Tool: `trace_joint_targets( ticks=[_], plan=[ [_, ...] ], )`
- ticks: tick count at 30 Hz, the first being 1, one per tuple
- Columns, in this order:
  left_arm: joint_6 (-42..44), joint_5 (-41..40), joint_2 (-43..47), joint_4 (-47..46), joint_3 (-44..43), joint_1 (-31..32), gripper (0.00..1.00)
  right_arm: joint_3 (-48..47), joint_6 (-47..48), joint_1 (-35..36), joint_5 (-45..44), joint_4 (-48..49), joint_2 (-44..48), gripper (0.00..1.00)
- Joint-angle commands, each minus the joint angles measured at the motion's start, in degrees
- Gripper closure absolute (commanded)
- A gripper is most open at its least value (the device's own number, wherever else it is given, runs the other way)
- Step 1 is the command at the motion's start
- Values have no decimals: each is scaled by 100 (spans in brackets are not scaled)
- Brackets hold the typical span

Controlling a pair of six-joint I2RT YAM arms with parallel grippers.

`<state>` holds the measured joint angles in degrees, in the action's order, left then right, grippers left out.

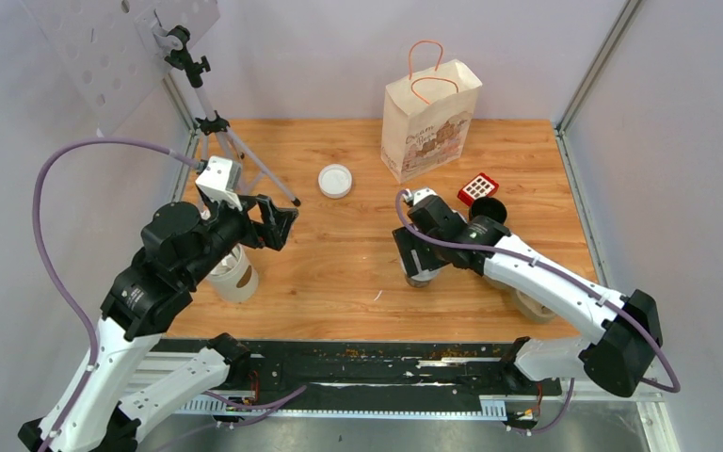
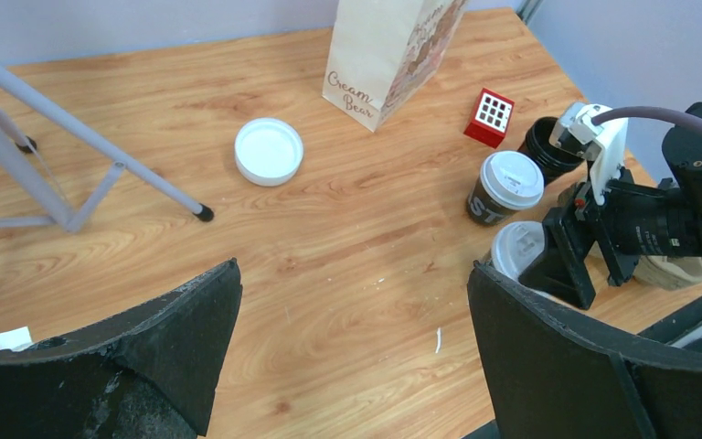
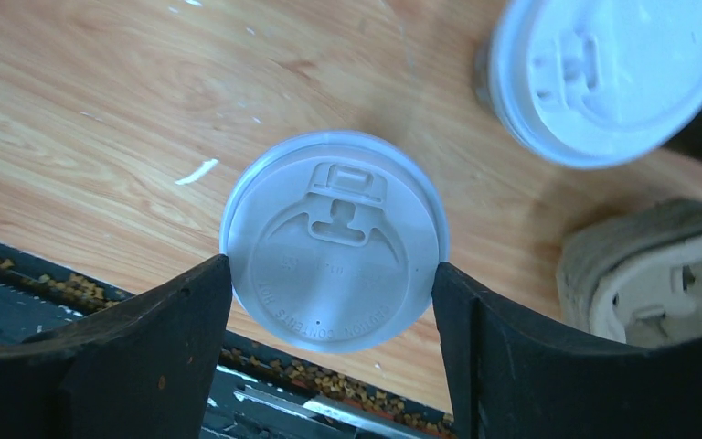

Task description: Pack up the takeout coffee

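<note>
Right wrist view: the right gripper (image 3: 332,274) clasps 1 lidded coffee cup (image 3: 334,240), a finger pressed to each side just under the white lid. That cup is held in the air above the table (image 1: 339,273), well in front of the paper bag (image 1: 430,118), on the arm-base side. The 2nd coffee cup (image 2: 506,183) stands just beside it, nearer the bag and also outside it. The left gripper (image 2: 355,274) hangs spread wide, grasping nothing, off to the bag's left.
</note>
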<state>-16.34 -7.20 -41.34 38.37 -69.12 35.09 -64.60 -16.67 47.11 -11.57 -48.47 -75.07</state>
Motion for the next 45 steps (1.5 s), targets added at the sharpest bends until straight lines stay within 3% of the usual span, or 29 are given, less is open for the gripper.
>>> trace_joint_targets(
  ticks=[1, 20, 30, 38, 42, 45],
  plan=[
    [52, 183, -93, -197, -64, -23, 0, 385, -353, -308, -150, -168, 358, 22],
    [81, 142, -334, -116, 21, -27, 0, 1165, -179, -1514, -75, 267, 778, 19],
    [81, 129, -385, 15, -42, -22, 0, 819, -71, -1536, -26, 28, 812, 5],
    [95, 123, -462, 171, -144, -20, 0, 217, -51, -1531, 80, -402, 1002, 4],
    [165, 248, -643, 295, -239, -22, 0, -31, -7, -1531, 507, -73, 1136, 4],
    [204, 201, -830, 483, -310, -26, 0, -237, 29, -1531, 347, 170, 1112, 5]
  ],
)
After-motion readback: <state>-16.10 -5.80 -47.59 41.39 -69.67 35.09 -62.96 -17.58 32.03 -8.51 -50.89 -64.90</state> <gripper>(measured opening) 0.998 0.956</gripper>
